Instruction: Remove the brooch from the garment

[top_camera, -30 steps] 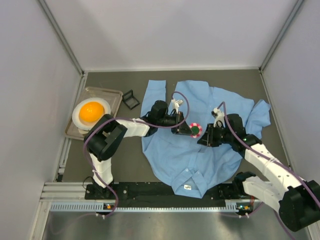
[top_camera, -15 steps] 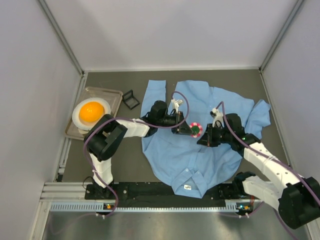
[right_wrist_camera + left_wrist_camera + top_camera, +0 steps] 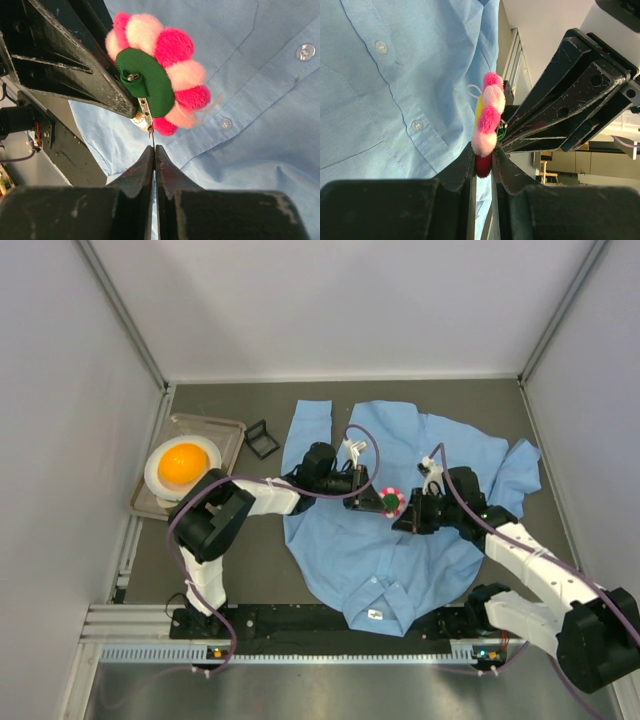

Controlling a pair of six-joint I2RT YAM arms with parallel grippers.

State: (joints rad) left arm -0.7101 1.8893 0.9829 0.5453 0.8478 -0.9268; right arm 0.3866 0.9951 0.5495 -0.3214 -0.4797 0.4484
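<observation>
Pink fluff fills both wrist views: the brooch is up off the cloth, over the middle of the shirt, just past centre toward 3 o'clock in the overhead view. From above, my left gripper comes at it from 9 o'clock and my right gripper from 4 o'clock, the two nearly nose to nose.

I judge we are at the unfastening step. The brooch is turned so its green backing and the metal pin face the right wrist camera, with the shirt front and its buttons behind. I cannot tell whether the pin point is through the fabric or already free.

My left gripper is closed to a narrow gap and pinches the darkest petal at the brooch's 6 o'clock edge, holding the flower edge-on. My right gripper is closed all the way, fingertips pressed together directly at 6 o'clock of the pin, where a thin wire runs down to meet them. Whether that wire is caught between the tips or only touching them, I cannot say.

Next, I would work the pin out of its catch with the right tips while the left holds firm, then draw the brooch away from the shirt. If the cloth lifts with it, I would stop.
</observation>
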